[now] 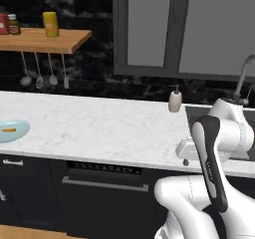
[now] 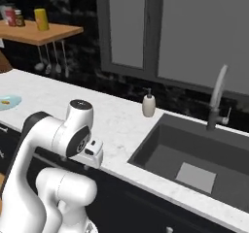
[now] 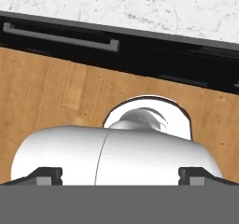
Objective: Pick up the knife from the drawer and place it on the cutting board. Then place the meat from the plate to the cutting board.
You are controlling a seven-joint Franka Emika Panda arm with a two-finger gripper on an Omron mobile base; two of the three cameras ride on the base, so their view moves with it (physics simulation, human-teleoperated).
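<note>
The white marble counter [image 1: 99, 128] runs wide, with the sink [image 2: 194, 154] at its three o'clock end. The arm folds low before the dark cabinets, its gripper [image 3: 119, 175] pointing down at the wooden floor [image 3: 56, 92], jaws spread wide and empty. At nine o'clock sits the plate [image 1: 11, 131] with the meat [image 1: 8, 130] on it.

base views share the counter [image 1: 99, 128] — hand view faces floorward.

White marble counter [image 1: 99, 128], plate [image 1: 12, 130], soap dispenser [image 1: 175, 100]
</note>
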